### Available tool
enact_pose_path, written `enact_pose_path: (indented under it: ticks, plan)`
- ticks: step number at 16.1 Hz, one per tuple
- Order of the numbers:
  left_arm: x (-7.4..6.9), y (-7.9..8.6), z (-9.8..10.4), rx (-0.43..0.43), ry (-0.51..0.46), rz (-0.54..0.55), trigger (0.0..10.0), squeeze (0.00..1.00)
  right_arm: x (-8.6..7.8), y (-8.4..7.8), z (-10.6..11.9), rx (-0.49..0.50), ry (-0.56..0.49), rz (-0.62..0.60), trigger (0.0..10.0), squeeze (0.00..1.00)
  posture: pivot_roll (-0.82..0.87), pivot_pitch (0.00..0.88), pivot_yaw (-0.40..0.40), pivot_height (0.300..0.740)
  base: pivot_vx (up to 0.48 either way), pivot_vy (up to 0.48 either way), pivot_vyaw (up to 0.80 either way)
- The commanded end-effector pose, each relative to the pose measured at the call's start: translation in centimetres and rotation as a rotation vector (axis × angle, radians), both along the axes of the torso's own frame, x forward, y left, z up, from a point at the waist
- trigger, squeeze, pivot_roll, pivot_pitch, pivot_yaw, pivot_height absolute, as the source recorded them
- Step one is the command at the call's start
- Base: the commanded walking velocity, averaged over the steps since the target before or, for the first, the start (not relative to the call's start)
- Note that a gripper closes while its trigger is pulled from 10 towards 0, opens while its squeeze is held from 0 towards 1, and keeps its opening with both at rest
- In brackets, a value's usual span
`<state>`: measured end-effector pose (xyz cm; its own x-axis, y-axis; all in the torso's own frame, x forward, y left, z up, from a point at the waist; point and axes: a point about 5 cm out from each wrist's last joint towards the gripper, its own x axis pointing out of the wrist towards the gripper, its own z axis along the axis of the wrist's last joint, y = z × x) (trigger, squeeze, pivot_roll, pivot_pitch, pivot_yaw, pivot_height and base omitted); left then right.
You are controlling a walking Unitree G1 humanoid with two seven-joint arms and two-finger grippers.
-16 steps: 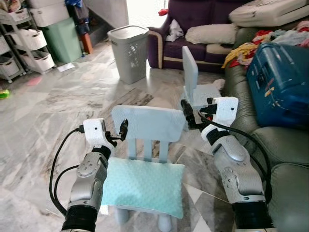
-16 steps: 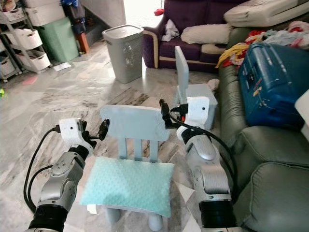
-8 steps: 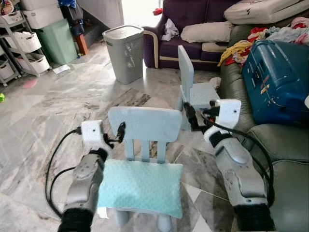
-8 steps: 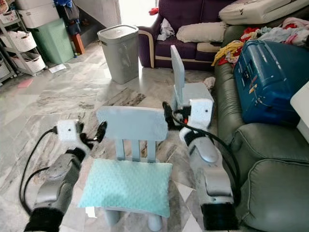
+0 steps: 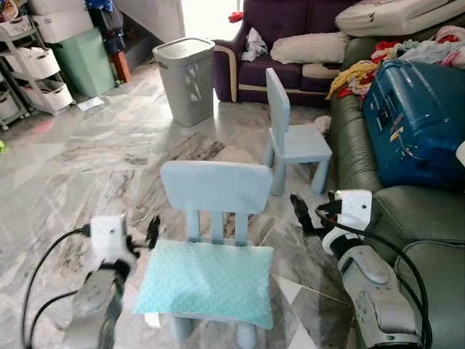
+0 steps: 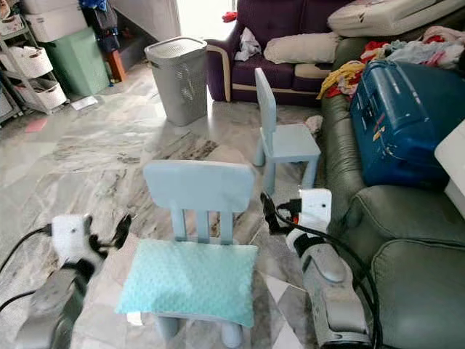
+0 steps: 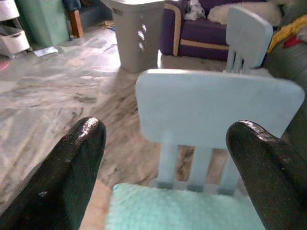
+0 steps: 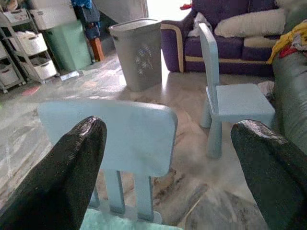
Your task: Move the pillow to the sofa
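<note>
A mint-green pillow (image 5: 207,283) lies flat on the seat of a small light-blue chair (image 5: 216,185) right in front of me. My left gripper (image 5: 152,227) hovers open at the pillow's left end, just off the seat edge. On the other side, my right gripper (image 5: 296,209) is open beside the chair back, clear of the pillow. In the left wrist view the black fingers (image 7: 72,177) spread wide, with the pillow (image 7: 187,211) low between them. The right wrist view has the same wide spread of fingers (image 8: 72,177) around the chair back (image 8: 115,139).
A green leather sofa (image 5: 429,218) runs along my right, carrying a blue suitcase (image 5: 418,116) and clothes. A purple sofa (image 5: 290,29) with cushions stands at the back. A second small blue chair (image 5: 294,138) and a grey laundry bin (image 5: 187,69) stand ahead. Storage shelves (image 5: 36,65) are at far left.
Both arms have dropped and drawn back from the height of the chair back to the sides of the seat. The pillow has stayed in place.
</note>
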<state>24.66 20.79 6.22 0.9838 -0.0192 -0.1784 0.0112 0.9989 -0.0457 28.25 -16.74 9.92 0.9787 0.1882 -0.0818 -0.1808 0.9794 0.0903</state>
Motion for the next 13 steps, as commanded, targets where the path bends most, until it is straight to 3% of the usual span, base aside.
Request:
enact_pose_path:
  ticks: [1, 5, 13]
  plan:
    - [-0.3, 0.2, 0.1, 0.027, 0.006, -0.013, 10.0, 0.00, 0.1, 0.1, 0.3, 0.000, -0.019, 0.005, 10.0, 0.00, -0.06, 0.000, 0.036, 0.740, 0.000, 0.000, 0.00]
    - [-0.7, 0.8, 0.2, 0.039, 0.017, -0.007, 10.0, 0.00, 0.1, 0.7, 0.1, 0.014, -0.015, 0.016, 10.0, 0.00, -0.05, 0.003, 0.040, 0.740, 0.000, 0.000, 0.00]
    - [-1.4, 0.0, 0.5, 0.030, 0.041, -0.028, 10.0, 0.00, -0.6, 1.0, 0.0, 0.014, -0.014, 0.029, 10.0, 0.00, -0.06, 0.045, 0.044, 0.740, 0.000, 0.000, 0.00]
